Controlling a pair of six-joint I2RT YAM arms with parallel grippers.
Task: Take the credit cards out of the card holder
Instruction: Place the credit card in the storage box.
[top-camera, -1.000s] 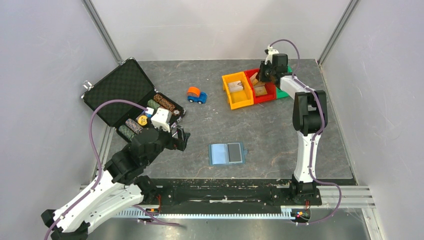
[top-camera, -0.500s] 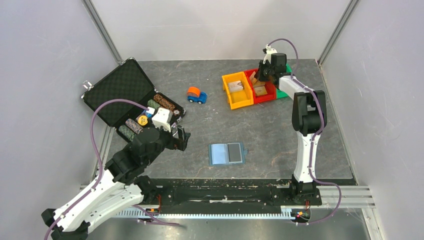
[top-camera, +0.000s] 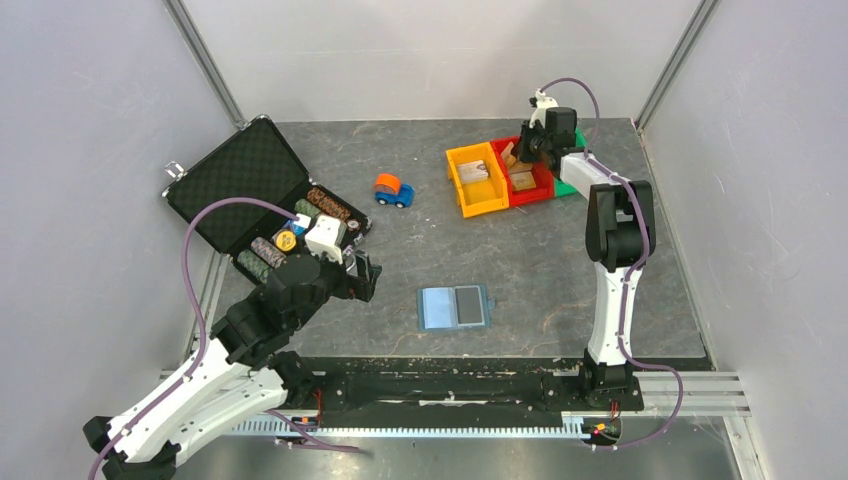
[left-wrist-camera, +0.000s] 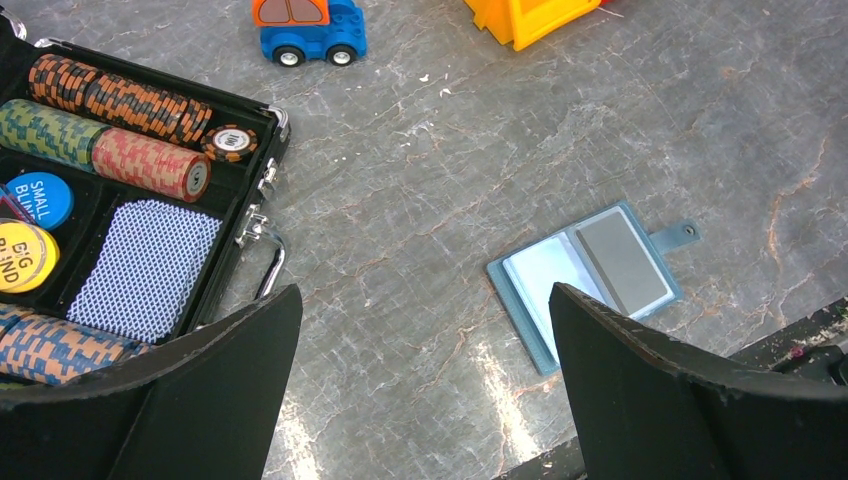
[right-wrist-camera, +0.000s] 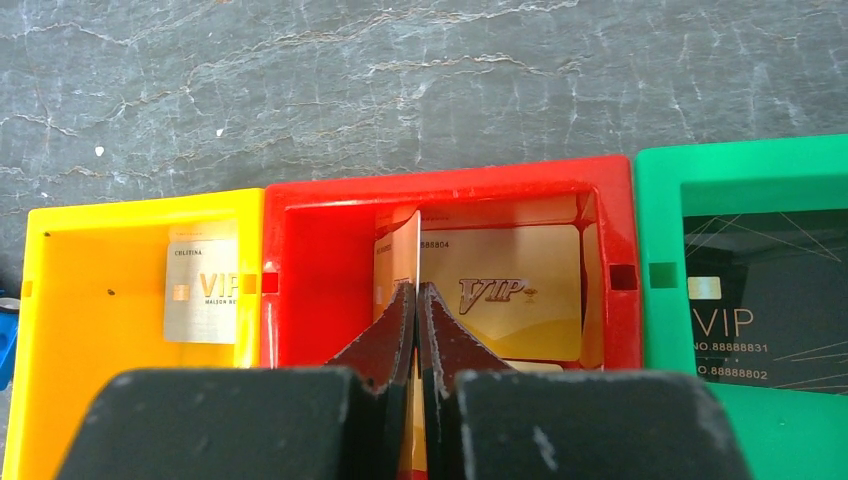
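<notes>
The light-blue card holder (top-camera: 441, 309) (left-wrist-camera: 522, 290) lies open on the table near the front, with a grey panel in its right half. My left gripper (top-camera: 362, 276) (left-wrist-camera: 425, 300) hangs open to the left of the holder, with nothing between its fingers. At the back right, my right gripper (top-camera: 522, 150) (right-wrist-camera: 417, 288) is shut on a gold credit card (right-wrist-camera: 408, 245), held edge-on above the red bin (top-camera: 530, 197) (right-wrist-camera: 450, 180). Another gold card (right-wrist-camera: 510, 290) lies in that bin.
A yellow bin (top-camera: 478, 200) (right-wrist-camera: 100, 300) holding a pale card (right-wrist-camera: 200, 295) and a green bin (right-wrist-camera: 740, 160) holding a dark card (right-wrist-camera: 760, 300) flank the red one. A toy car (top-camera: 394, 190) (left-wrist-camera: 305, 30) stands mid-table. An open black case (top-camera: 230, 180) with poker chips (left-wrist-camera: 120, 100) sits left.
My right gripper's jaws have closed onto the gold card over the red bin, with a slight shift of the wrist. The left arm has stayed still.
</notes>
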